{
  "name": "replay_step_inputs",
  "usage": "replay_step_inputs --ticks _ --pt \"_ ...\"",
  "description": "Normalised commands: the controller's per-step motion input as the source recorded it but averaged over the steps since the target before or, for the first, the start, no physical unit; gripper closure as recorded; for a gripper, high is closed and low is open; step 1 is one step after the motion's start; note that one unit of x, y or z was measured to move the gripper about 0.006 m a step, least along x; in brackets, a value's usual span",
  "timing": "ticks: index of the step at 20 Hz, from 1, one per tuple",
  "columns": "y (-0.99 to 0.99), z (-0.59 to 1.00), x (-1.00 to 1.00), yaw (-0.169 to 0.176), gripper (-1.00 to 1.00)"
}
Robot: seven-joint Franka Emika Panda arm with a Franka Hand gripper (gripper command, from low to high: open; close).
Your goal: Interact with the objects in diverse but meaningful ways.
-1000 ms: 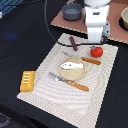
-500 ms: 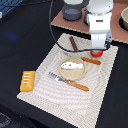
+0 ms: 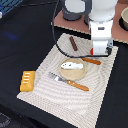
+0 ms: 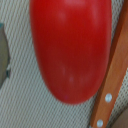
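Arm: white Franka body reaching down over the far right part of the striped placemat in the exterior view, a black cable looping beside it
Hand: lowered right onto the mat near its edge on the exterior view's right, fingertips hidden behind its own housing; open, not clenched
Red tomato: fills most of the wrist view, glossy and rounded, lying on the ribbed mat directly under the camera; only a red sliver visible in the exterior view, the rest covered by the arm
Orange-handled knife: on the mat just beside the hand and close to the plate; in the wrist view an orange handle with two pale rivets runs just beside the tomato
Tan round plate: middle of the mat, on the exterior view's left of the hand
White fish-like piece: flat on the plate
Orange-handled fork: along the plate's near edge, tines pointing to the exterior view's left
Sausage stick: reddish-brown, at the far end of the mat, apart from the plate
Bread block: yellow-orange, ridged, on the mat's edge at the exterior view's left, well apart from the hand
Surface: dark, carrying the mat
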Motion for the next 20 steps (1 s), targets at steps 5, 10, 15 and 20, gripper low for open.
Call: replay_step_inputs --ticks 5,10,15,20 --pt "0.00 -0.06 0.47 0.060 1.00" --pt "0.00 -0.02 0.49 0.059 1.00" --pt "0.00 -0.01 0.49 0.058 1.00" --pt "0.00 0.04 0.41 0.048 1.00"
